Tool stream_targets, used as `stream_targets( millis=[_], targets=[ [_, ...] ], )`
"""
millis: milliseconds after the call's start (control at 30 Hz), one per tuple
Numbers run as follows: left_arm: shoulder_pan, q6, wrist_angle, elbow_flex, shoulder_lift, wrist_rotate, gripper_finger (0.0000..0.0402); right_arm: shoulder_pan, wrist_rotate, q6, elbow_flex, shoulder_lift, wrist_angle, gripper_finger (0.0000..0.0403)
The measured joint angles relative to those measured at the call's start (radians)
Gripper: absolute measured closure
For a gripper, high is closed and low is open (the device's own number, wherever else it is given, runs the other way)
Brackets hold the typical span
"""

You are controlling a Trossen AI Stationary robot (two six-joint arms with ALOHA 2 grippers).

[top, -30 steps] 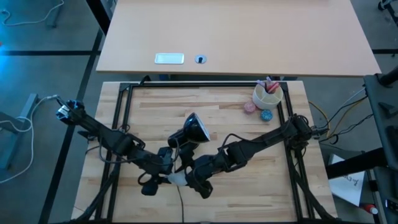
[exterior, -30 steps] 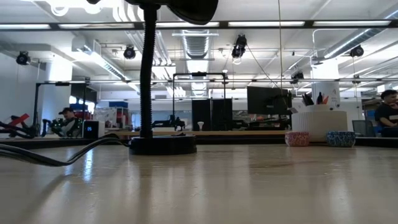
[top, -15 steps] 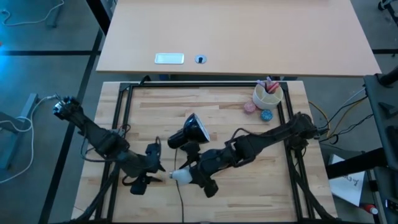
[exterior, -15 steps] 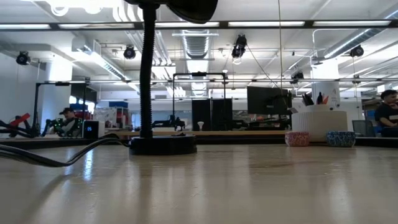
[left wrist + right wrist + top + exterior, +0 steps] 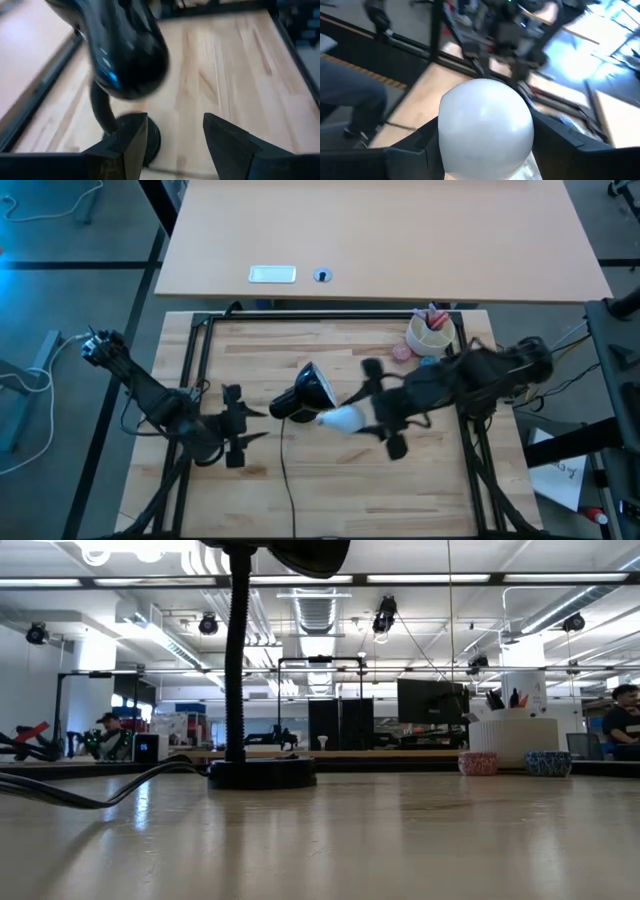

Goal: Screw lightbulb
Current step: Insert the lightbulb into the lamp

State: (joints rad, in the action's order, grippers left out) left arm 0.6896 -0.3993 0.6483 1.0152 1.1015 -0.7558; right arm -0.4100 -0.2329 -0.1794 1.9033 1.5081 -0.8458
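The black desk lamp stands on its round base (image 5: 262,772); its shade (image 5: 308,387) hangs above mid-table. The white lightbulb (image 5: 338,418) is in my right gripper (image 5: 360,418), which is shut on it just right of the shade, above the table. The bulb shows large in the right wrist view (image 5: 485,127). My left gripper (image 5: 236,425) is open and empty to the lamp's left; the left wrist view shows the shade (image 5: 125,55) and base (image 5: 147,137) beyond its fingers (image 5: 125,145). Neither gripper shows in the low view. My right gripper pinches the bulb's globe (image 5: 445,135) between its two fingers (image 5: 412,150), one on each opposite side. The fingers come about level from the table's right side. The bulb is lifted clear of the table, its free end toward the lamp shade.
A white cup with pens (image 5: 431,332), a pink bowl (image 5: 402,352) and a blue bowl (image 5: 428,365) sit at the far right. The lamp's cable (image 5: 288,480) runs to the near edge. Black frame rails (image 5: 195,370) border the wooden top.
My right gripper has carried the bulb up from the near middle of the table, toward the far and right edges, to beside the lamp shade, turning as it went. My left gripper has drawn back from the bulb toward the table's left and far edges.
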Motion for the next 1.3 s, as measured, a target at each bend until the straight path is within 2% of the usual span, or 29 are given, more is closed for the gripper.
stream_targets(
  millis=[167, 367, 667, 833, 967, 1033, 1100, 1167, 1300],
  targets=[
    [0.001, 0.069, -0.076, -0.019, -0.033, -0.035, 0.0218, 0.014, -0.031, 0.014, -0.066, -0.095, -0.043, 0.0184],
    [-0.001, 0.193, -0.058, 0.066, -0.011, -0.047, 0.0207, 0.04, -0.031, 0.049, -0.177, -0.227, -0.042, 0.0188],
    [-0.103, 0.173, 0.045, 0.287, 0.091, -0.046, 0.0112, 0.045, -0.031, 0.051, -0.263, -0.307, -0.033, 0.0188],
    [-0.159, 0.233, -0.005, 0.388, 0.181, -0.009, 0.0073, 0.044, -0.031, 0.019, -0.281, -0.305, -0.033, 0.0183],
    [-0.175, 0.316, -0.062, 0.493, 0.262, -0.061, 0.006, 0.044, -0.031, 0.009, -0.281, -0.307, -0.037, 0.0183],
    [-0.175, 0.3, 0.006, 0.58, 0.309, -0.104, 0.0059, 0.044, -0.03, 0.006, -0.281, -0.307, -0.045, 0.0187],
    [-0.17, 0.247, 0.162, 0.682, 0.363, -0.152, 0.0059, 0.044, -0.03, 0.014, -0.281, -0.314, -0.067, 0.0189],
    [-0.157, 0.128, 0.373, 0.785, 0.427, -0.196, 0.0058, 0.044, -0.031, 0.031, -0.281, -0.318, -0.09, 0.0188],
    [-0.144, -0.136, 0.738, 0.942, 0.547, -0.2, 0.0058, 0.044, -0.047, 0.055, -0.281, -0.322, -0.114, 0.0181]
  ],
)
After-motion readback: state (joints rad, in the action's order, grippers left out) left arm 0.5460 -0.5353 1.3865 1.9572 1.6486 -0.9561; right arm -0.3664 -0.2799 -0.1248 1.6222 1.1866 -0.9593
